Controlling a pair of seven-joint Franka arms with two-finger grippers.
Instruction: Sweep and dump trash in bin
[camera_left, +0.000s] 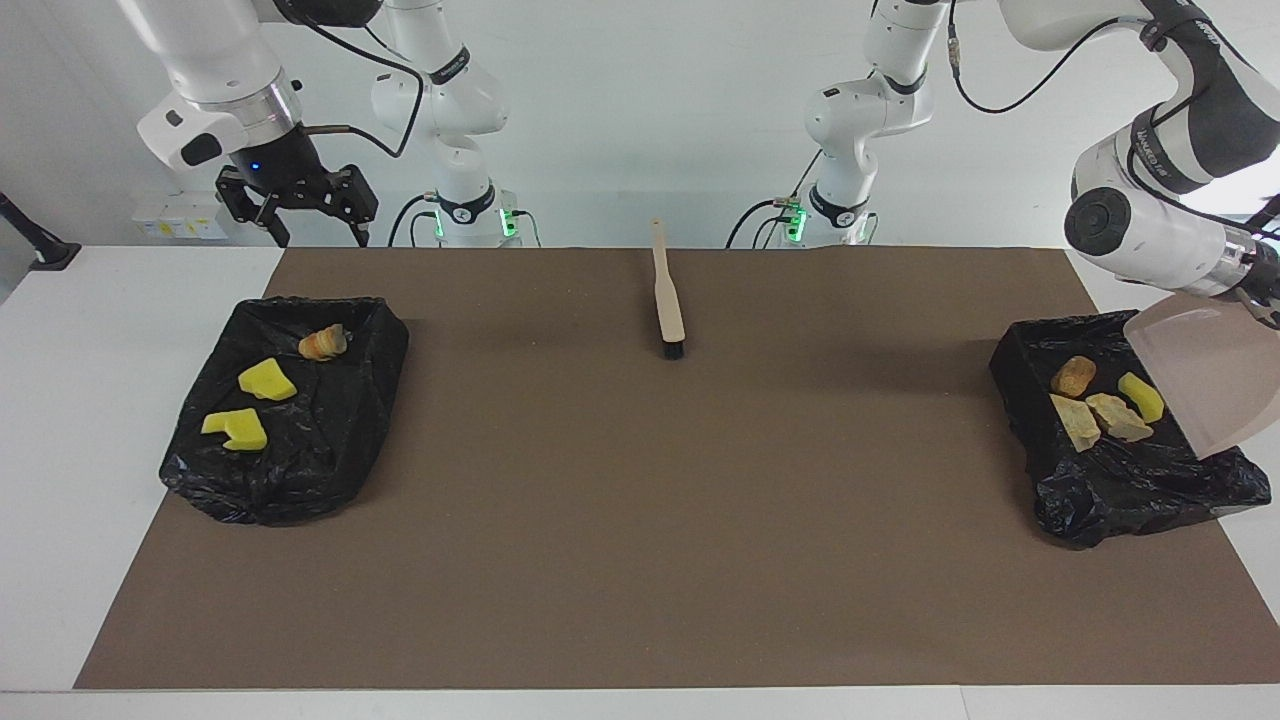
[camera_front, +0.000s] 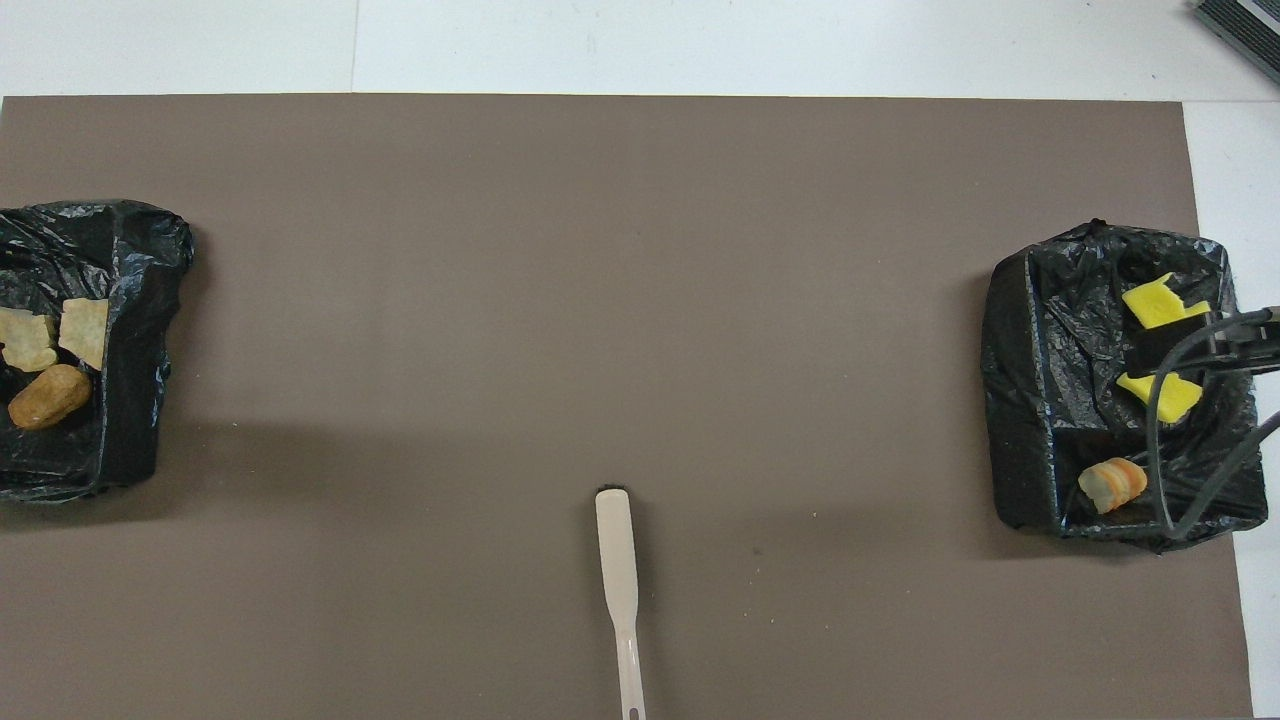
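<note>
Over the bin (camera_left: 1120, 470) at my left arm's end, my left claw (camera_left: 1268, 300) clamps the tilted dustpan (camera_left: 1205, 375); trash (camera_left: 1100, 405) inside both bins; my right claw (camera_left: 310, 225) gapes empty above the other bin (camera_left: 290, 470); brush (camera_left: 667, 300) between them

Two bins on mat (camera_left: 640, 520), one at each arm's end. Left-end bin (camera_left: 1120, 480): four trash pieces (camera_left: 1118, 417), dustpan (camera_left: 1205, 375) tilted over its edge. Right-end bin (camera_left: 290, 470): three pieces (camera_left: 266, 381). Brush (camera_left: 667, 300) between bins, nearer the robots.
</note>
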